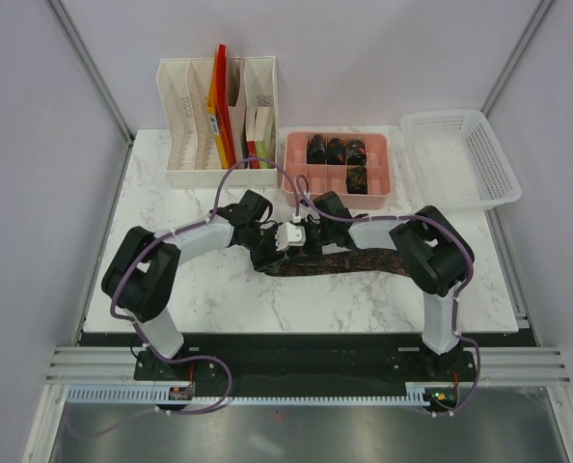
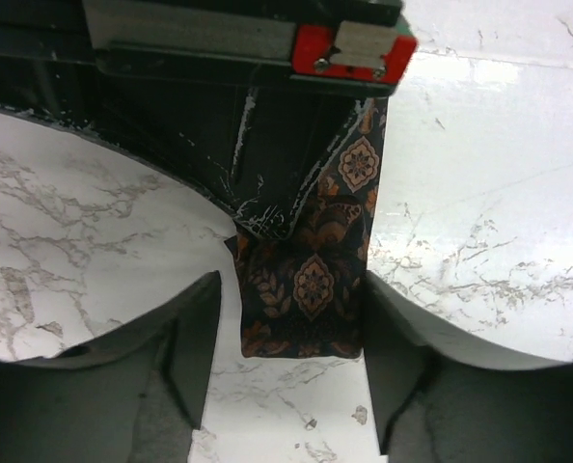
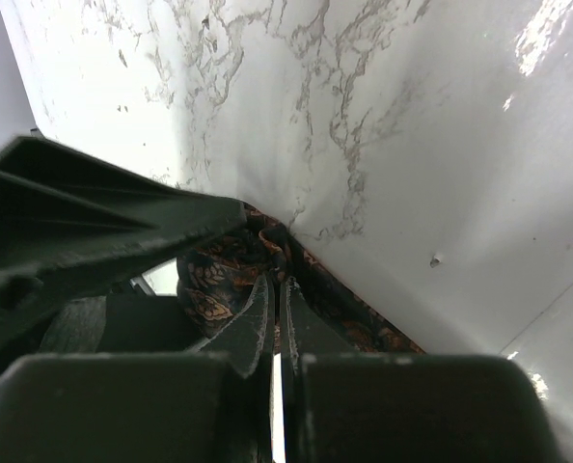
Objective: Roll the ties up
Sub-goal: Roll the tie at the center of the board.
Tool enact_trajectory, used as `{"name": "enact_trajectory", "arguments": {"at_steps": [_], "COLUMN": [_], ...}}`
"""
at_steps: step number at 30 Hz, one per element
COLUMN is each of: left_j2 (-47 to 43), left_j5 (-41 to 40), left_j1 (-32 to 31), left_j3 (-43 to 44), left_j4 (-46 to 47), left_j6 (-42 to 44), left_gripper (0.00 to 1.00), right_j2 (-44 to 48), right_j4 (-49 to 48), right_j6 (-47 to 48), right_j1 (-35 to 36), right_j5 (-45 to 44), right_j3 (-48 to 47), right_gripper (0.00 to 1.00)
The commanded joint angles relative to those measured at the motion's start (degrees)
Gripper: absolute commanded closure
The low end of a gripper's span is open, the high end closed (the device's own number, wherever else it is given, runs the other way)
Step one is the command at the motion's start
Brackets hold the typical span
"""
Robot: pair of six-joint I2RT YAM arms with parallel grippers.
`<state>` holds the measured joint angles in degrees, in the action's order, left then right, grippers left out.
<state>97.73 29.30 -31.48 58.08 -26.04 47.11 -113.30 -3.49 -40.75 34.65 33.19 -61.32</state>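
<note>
Though partly hidden beneath both arms, the tie (image 1: 349,262) flat; left pincer (image 2: 288,328) released, right pincer (image 3: 273,289) clenched.

table (image 1: 219,309): white marble top | back left: white file organiser (image 1: 185,125), red and orange folders (image 1: 219,106) inside | back centre: pink compartment tray (image 1: 293,154) | back right: white mesh basket (image 1: 504,169)
</note>
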Motion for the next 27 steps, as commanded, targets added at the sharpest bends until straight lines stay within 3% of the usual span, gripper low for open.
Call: {"name": "enact_trajectory", "arguments": {"at_steps": [1,2,5,9,15,18,27], "left_j2": [1.76,2.02,2.2,0.97,2.11,2.37,2.46], "left_j5": [1.73,1.64,1.11,0.58,0.93,0.94,2.08], "left_j1": [-0.15,-0.16,-0.24,-0.16,-0.16,-0.07,0.72], "left_j3": [1.59,1.68,1.42,-0.69,-0.43,-0.25,0.45], "left_j4": [0.3,-0.32,-2.78,-2.87,-2.7,-2.61,-4.72], "left_j6": [-1.06,-0.54,1.31,2.46,3.16,4.21,8.08], "left_gripper": [0.45,0.56,0.68,0.7,0.75,0.77,0.81], "right_j2": [1.5,1.67,3.25,5.36,15.02,18.81,27.25], "right_j4": [0.15,0.15,1.81,9.97,10.87,11.66,26.59], "right_j6": [0.5,0.59,2.16,8.57,18.32,26.67,75.44], "right_j1": [-0.2,-0.29,-1.16,-5.37,-13.98,-18.21,-19.01], "right_j5": [-2.17,-1.73,-0.85,1.51,3.37,6.51,7.95], "right_j3": [1.12,0.94,0.24,-3.1,-1.35,-1.78,-2.14], "right_gripper": [1.0,1.0,0.88,0.7,0.57,0.55,0.54]}}
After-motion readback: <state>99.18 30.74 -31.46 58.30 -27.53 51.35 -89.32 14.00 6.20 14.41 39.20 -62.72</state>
